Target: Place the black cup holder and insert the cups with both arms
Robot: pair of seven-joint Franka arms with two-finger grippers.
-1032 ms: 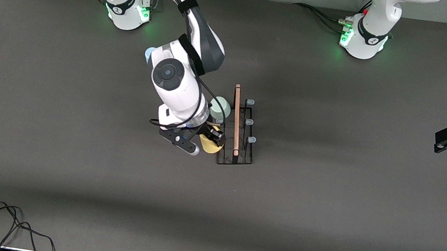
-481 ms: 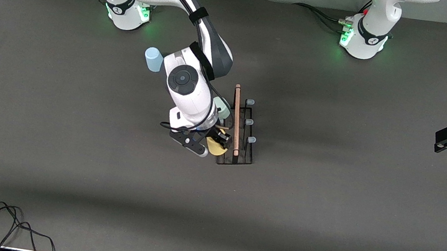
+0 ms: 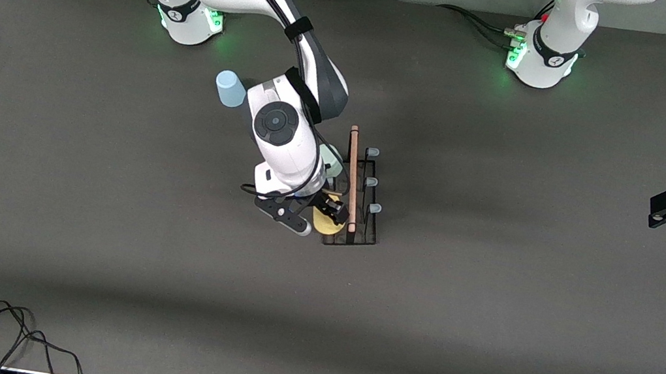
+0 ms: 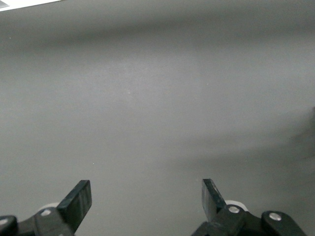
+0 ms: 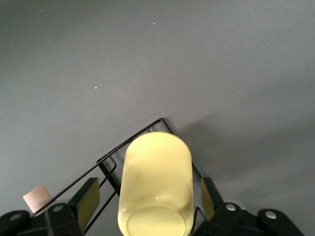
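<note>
My right gripper (image 5: 145, 196) has just let go: a moment back its fingers were pinched on the yellow cup (image 5: 155, 184), now they stand apart with a gap on either side of it. The cup sits upside down on the black cup holder (image 3: 361, 221), at the peg on the end nearest the front camera, toward the right arm's end of the table. It does not look to be tipping, so I judge this insert done. The grey-green cup (image 3: 331, 162) is already on the same row, largely hidden under my wrist. The light blue cup (image 3: 230, 88) stands on the table, farther from the front camera, well apart from the holder; that one is left. My left gripper (image 3: 662, 207) waits open over the left arm's end of the table.
</note>
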